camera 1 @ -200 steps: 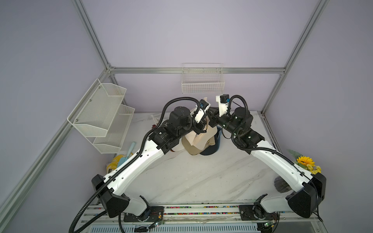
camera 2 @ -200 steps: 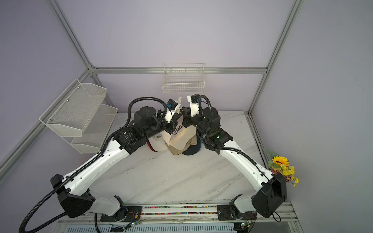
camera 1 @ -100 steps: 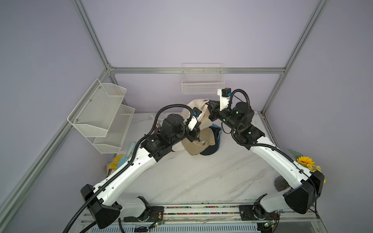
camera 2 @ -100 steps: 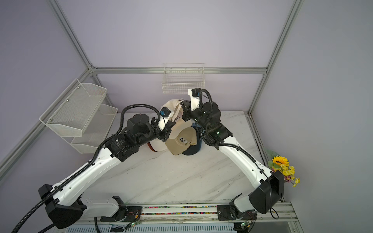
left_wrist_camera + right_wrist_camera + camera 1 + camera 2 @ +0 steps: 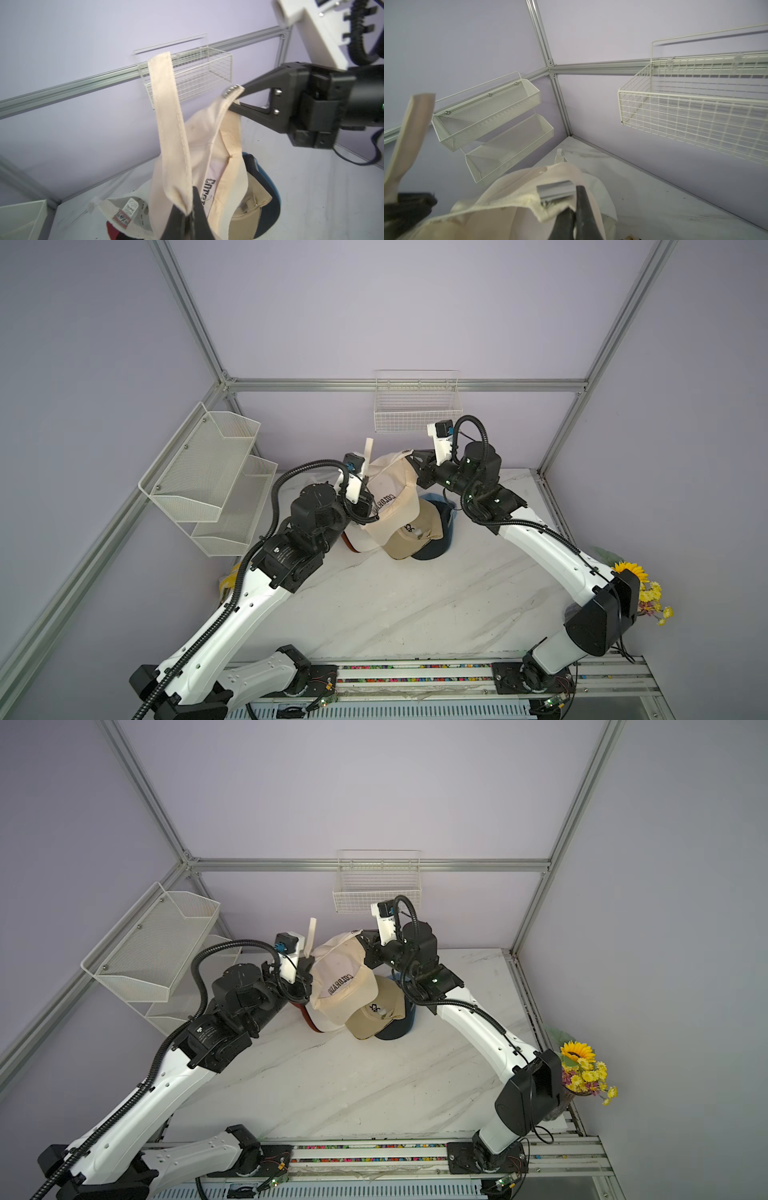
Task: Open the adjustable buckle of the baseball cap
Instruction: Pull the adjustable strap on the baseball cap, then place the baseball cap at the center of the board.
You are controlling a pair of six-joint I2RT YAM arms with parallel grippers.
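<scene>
The left hand [image 5: 188, 209] pinched the freed strap [image 5: 166, 116] low down; a slip there could have dropped the cream cap [image 5: 392, 489], held above other caps [image 5: 409, 537] on the bench [image 5: 415, 614]. Beyond, the right hand [image 5: 239, 99] pinched its band beside the buckle [image 5: 232, 90].

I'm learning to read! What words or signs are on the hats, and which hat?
"COLORADO": black letters, slanting up to the right in both top views, on the cream fabric baseball cap.
Small black emblem on the tan fabric cap: not readable.
Red-and-white paper tag inside the white cap: too blurred.
</scene>
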